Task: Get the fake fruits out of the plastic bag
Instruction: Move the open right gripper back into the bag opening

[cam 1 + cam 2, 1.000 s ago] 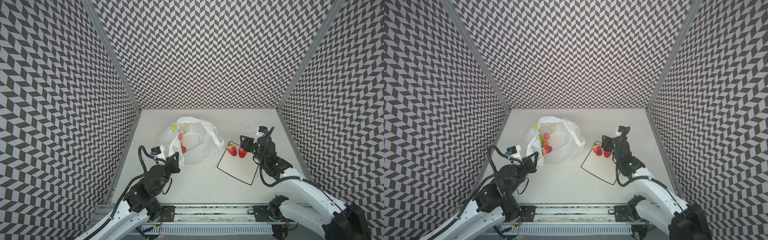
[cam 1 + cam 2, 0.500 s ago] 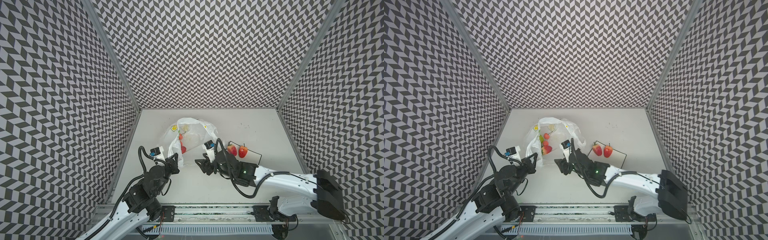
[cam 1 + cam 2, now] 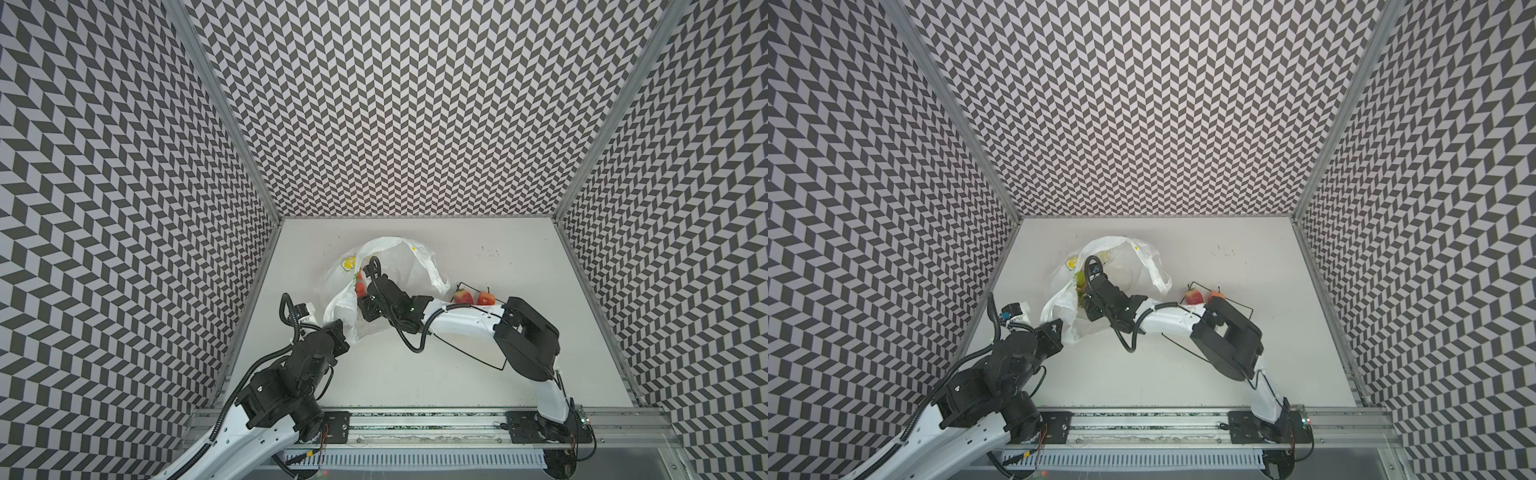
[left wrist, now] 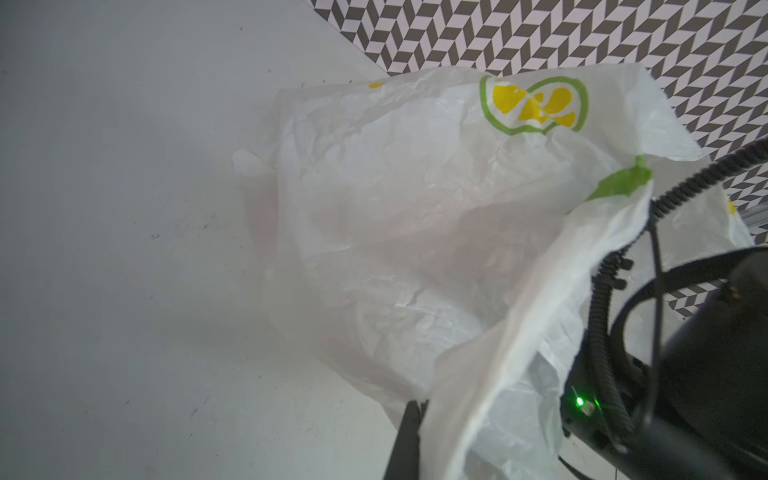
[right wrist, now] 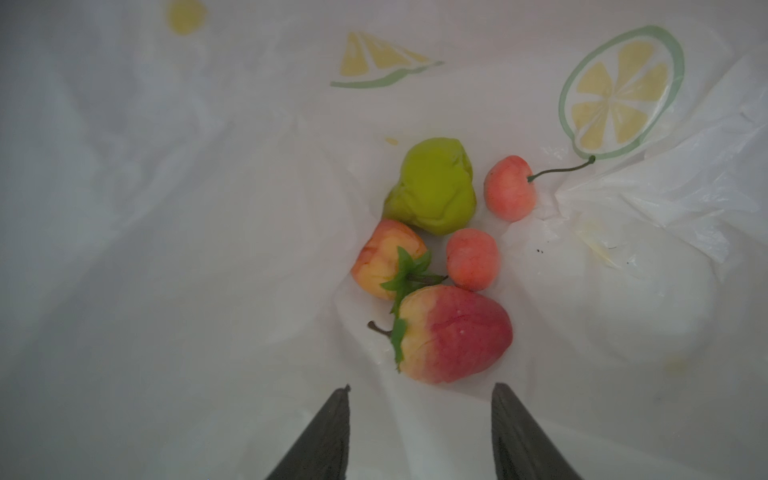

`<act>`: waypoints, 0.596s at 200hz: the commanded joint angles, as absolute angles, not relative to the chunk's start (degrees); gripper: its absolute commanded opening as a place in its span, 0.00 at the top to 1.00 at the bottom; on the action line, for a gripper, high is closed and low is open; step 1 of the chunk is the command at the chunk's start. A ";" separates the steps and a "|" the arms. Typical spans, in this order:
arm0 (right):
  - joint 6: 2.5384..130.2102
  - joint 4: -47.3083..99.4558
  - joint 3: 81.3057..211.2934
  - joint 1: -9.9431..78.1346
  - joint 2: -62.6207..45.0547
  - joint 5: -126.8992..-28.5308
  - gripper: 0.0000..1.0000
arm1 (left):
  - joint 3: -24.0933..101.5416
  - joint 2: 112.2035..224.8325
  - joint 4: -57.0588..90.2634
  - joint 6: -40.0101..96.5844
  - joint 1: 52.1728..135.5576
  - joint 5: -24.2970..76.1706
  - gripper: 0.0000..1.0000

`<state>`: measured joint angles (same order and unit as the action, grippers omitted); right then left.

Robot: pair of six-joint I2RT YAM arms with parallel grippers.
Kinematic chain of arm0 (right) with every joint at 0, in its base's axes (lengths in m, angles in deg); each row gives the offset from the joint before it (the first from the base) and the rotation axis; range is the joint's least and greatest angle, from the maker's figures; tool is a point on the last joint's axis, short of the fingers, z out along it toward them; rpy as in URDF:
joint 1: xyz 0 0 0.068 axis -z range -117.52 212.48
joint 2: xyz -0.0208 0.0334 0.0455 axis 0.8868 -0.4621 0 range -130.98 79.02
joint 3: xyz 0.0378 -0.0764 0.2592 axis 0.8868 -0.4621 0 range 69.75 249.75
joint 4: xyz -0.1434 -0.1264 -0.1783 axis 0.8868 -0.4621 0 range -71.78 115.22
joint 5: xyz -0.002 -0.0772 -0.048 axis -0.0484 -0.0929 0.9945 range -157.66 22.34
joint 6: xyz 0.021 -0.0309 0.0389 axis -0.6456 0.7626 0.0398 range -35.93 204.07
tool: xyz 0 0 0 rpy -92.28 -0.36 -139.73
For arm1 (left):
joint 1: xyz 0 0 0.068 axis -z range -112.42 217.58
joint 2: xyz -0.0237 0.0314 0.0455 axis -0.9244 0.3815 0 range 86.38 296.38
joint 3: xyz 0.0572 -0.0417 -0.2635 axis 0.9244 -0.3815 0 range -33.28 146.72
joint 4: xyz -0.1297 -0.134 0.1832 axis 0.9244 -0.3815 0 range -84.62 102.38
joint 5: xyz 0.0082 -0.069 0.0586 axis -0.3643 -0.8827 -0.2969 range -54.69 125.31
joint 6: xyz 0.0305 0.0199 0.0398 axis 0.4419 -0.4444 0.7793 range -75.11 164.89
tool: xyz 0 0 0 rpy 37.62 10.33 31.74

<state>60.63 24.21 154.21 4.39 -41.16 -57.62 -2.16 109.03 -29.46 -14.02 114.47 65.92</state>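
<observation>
The left end effector [image 3: 340,332] is pinched together on the near edge of the plastic bag [image 3: 409,266]. The right end effector [image 5: 422,388] sits inside the bag, its fingers apart and empty. A large strawberry [image 5: 453,332] lies just ahead of its tips. Beyond that are a second strawberry [image 5: 386,257], two cherries [image 5: 471,259] and a green pear [image 5: 432,187]. Well behind it, two more strawberries [image 3: 463,296] rest on the black-edged sheet [image 3: 484,352] on the surface [image 3: 415,374].

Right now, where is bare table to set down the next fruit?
Free: the back-right table beyond the two strawberries, and the front strip along the rail. Crowded: the plastic bag, with left gripper and right gripper there.
</observation>
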 commanded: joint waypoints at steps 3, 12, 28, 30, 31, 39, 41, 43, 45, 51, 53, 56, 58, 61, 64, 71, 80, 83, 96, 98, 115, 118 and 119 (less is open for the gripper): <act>58.99 22.95 153.51 5.40 -42.61 -59.27 0.46 | 0.27 111.52 -35.56 -19.31 114.94 65.21 1.00; 58.04 24.17 151.50 5.50 -41.94 -59.23 0.45 | 0.52 112.35 -36.30 -20.38 114.90 64.11 1.00; 56.70 25.62 149.02 6.41 -40.69 -60.29 0.41 | 0.24 112.92 -37.45 -22.88 114.90 62.43 1.00; 56.60 25.83 148.83 6.47 -40.58 -60.39 0.41 | 0.22 112.92 -37.56 -23.22 114.87 62.22 1.00; 56.54 25.97 148.71 6.53 -40.50 -60.47 0.40 | 0.13 112.92 -37.64 -23.40 114.87 62.17 1.00; 55.87 26.59 147.99 6.93 -39.90 -60.40 0.37 | -0.31 112.81 -37.91 -24.49 114.86 61.39 1.00; 55.69 26.82 147.89 7.00 -39.77 -60.40 0.37 | -0.38 112.69 -38.01 -24.66 114.91 61.23 1.00; 55.55 26.98 147.77 7.12 -39.62 -60.33 0.37 | -0.53 112.55 -38.03 -24.94 114.87 61.12 1.00; 55.41 27.18 147.61 7.24 -39.50 -60.31 0.36 | -0.68 112.43 -38.12 -25.19 114.91 61.03 1.00; 55.03 27.84 147.42 7.53 -39.21 -60.37 0.35 | -0.93 111.88 -38.38 -25.89 114.92 60.90 1.00; 54.93 28.01 147.31 7.61 -39.07 -60.32 0.34 | -1.06 111.74 -38.41 -26.11 114.90 60.89 1.00; 54.69 28.18 147.40 7.70 -38.98 -60.37 0.34 | -1.15 111.47 -38.49 -26.32 114.87 60.88 1.00; 54.47 28.38 147.37 7.78 -38.90 -60.41 0.34 | -1.25 111.28 -38.48 -26.41 114.91 60.88 1.00; 54.34 28.57 147.48 7.97 -38.85 -60.47 0.33 | -1.41 111.02 -38.46 -26.60 114.90 60.95 1.00; 54.21 28.81 147.53 8.04 -38.77 -60.58 0.33 | -1.49 110.80 -38.37 -26.69 114.90 61.01 1.00; 54.02 29.49 147.90 8.30 -38.85 -61.24 0.32 | -1.63 110.41 -38.40 -26.93 114.89 61.35 1.00; 53.50 30.20 148.65 8.49 -39.18 -62.05 0.31 | -1.55 110.28 -38.50 -27.07 114.90 61.88 1.00; 53.30 30.36 148.92 8.51 -39.34 -62.41 0.31 | -1.48 110.36 -38.51 -27.09 114.87 62.05 1.00; 52.24 31.06 150.37 8.61 -40.41 -63.56 0.31 | -1.13 110.82 -38.63 -26.79 114.87 62.67 1.00; 52.08 31.06 150.72 8.56 -40.62 -63.85 0.30 | -1.09 110.83 -38.56 -26.71 114.91 62.72 1.00; 52.23 31.22 153.13 8.56 -42.68 -66.16 0.30 | -0.67 111.29 -38.36 -25.95 114.93 63.31 1.00; 52.39 31.15 153.62 8.56 -43.09 -66.55 0.29 | -0.66 111.31 -38.20 -25.79 114.95 63.40 1.00; 52.45 31.13 153.74 8.58 -43.25 -66.67 0.29 | -0.66 111.32 -38.13 -25.74 114.90 63.41 1.00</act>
